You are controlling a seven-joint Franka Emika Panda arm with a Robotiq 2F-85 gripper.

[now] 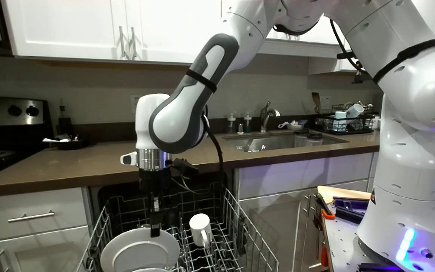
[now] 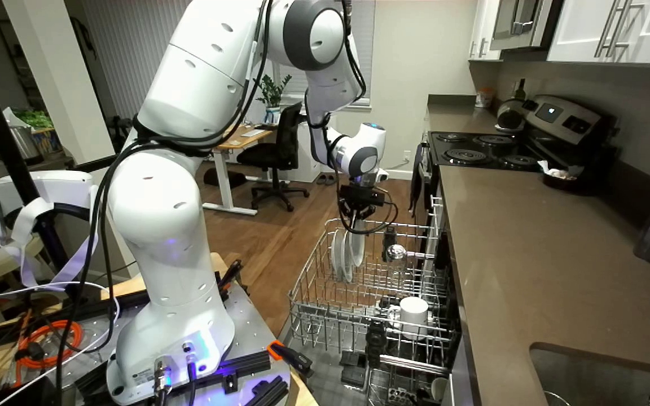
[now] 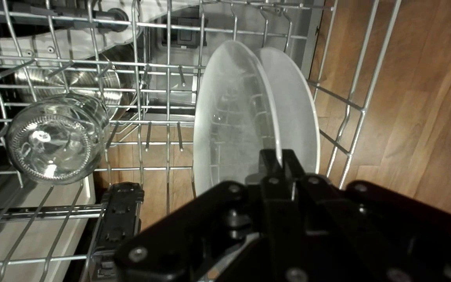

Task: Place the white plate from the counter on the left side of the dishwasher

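Observation:
The white plate (image 1: pixel 140 241) stands upright in the left part of the dishwasher's wire rack (image 1: pixel 253 234). It also shows edge-on in an exterior view (image 2: pixel 358 248) and from above in the wrist view (image 3: pixel 233 117). My gripper points down; its fingertips (image 3: pixel 282 158) are shut on the plate's upper rim, seen too in both exterior views (image 1: pixel 155 231) (image 2: pixel 357 217). Whether the held plate rests on the rack's bottom I cannot tell. Other white plates (image 3: pixel 296 113) (image 2: pixel 336 254) stand close beside it, apart from my fingers. The brown counter (image 1: pixel 100 166) runs behind the rack.
A white mug (image 1: pixel 200 228) (image 2: pixel 413 313) stands right of the plates in the rack. An upturned glass jar (image 3: pixel 51 145) (image 2: pixel 396 252) is nearer the counter. Rack side wires (image 3: pixel 362 90) run close beside the plates. The counter edge (image 1: pixel 187 169) overhangs behind my wrist.

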